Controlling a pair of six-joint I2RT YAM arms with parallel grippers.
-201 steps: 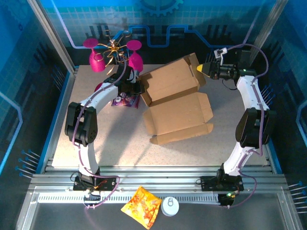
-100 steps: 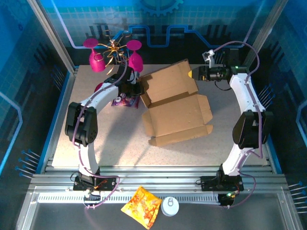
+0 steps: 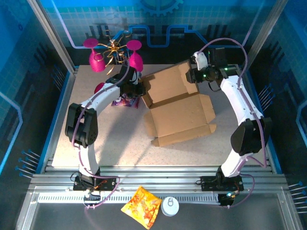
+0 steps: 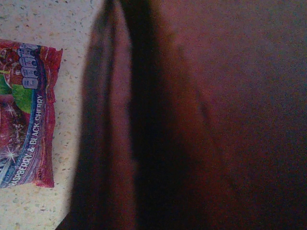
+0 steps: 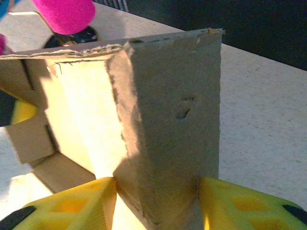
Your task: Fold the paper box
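A flap of the paper box [image 3: 177, 115] is being clasped by the right hand [image 5: 158, 191]; the closed left hand [image 3: 135, 88] is being rested at its edge.

I read the paper box [image 3: 177, 103] as plain brown. At its nine o'clock lies a purple-red snack packet [image 3: 123, 99] with a blue band and white lettering. Magenta cups [image 3: 97, 61] sit at eleven. The right gripper [image 5: 158, 206] has yellow fingers [image 5: 72, 203]. The snack bag [image 3: 142, 206] at six is orange-yellow, and the table [image 3: 110, 139] is speckled beige.
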